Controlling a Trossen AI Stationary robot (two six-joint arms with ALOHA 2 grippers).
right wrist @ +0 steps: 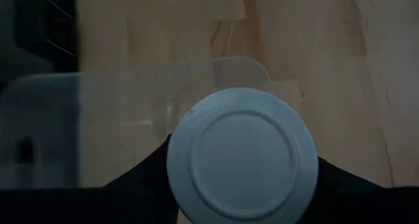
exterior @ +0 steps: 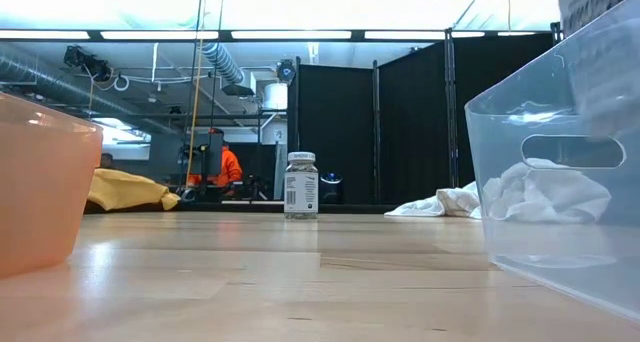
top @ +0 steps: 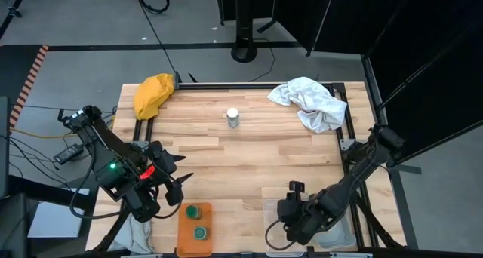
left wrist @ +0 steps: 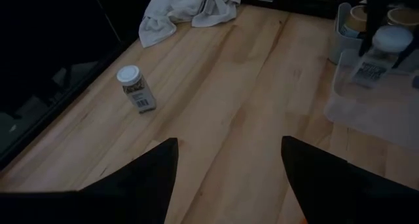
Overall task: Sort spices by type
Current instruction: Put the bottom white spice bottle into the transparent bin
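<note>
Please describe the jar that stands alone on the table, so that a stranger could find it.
On the wooden table, look between the yellow cloth and the white cloth. There stands the white-lidded jar, upright and alone, outside every tray.

We are seeing the broad middle of the wooden surface (top: 249,164) lying open, with only one white-lidded jar (top: 233,118) standing alone toward the far side and room passing all around it. Along the far edge, a yellow cloth (top: 153,94) is crowding the left corner and a crumpled white cloth (top: 313,101) is taking up the right one. At the near edge, the orange tray (top: 183,228) with two green-lidded jars (top: 197,221) and the clear tray (top: 270,213) are blocking the way, the right gripper (top: 302,222) hanging over the clear tray with a white-lidded jar (right wrist: 242,152) between its fingers.
</note>
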